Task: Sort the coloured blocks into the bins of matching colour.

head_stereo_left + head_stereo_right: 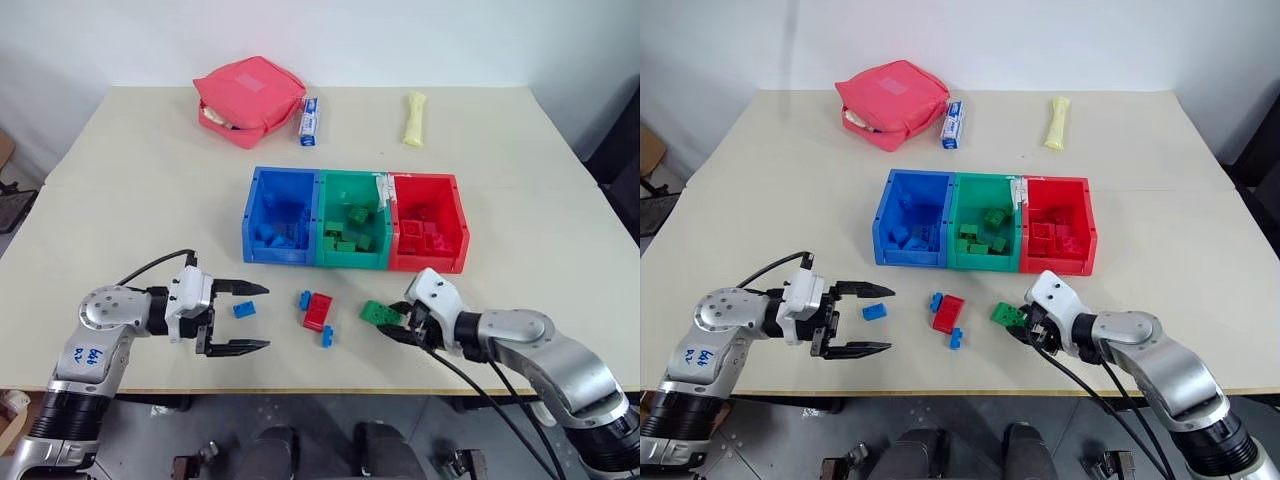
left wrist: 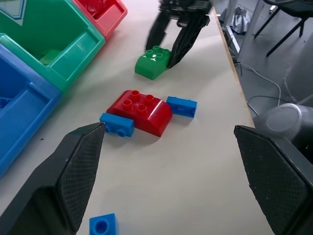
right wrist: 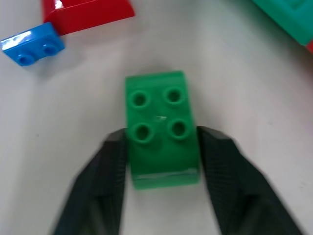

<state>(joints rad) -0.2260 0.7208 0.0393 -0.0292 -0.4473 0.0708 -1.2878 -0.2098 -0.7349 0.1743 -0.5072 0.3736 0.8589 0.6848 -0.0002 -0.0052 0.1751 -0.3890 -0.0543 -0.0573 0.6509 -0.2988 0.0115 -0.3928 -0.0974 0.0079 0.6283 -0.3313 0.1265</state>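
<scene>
The blue bin (image 1: pixel 281 254), green bin (image 1: pixel 351 261) and red bin (image 1: pixel 429 263) stand joined in a row mid-table, each holding blocks of its own colour. In front of them lie a red block (image 1: pixel 319 311) and two small blue blocks (image 1: pixel 304 299) (image 1: pixel 327 336). My right gripper (image 1: pixel 397 326) is closing on a green block (image 3: pixel 160 127) that rests on the table, a finger at each side. To the left, my left gripper (image 1: pixel 238 318) stands wide open, with another small blue block (image 1: pixel 244 309) between its fingers (image 2: pixel 78 166), untouched.
A red fabric pouch (image 1: pixel 250 100), a small blue-and-white carton (image 1: pixel 309 122) and a pale yellow roll (image 1: pixel 415 118) lie at the far side of the table. The table's front edge (image 1: pixel 330 391) runs just this side of both grippers.
</scene>
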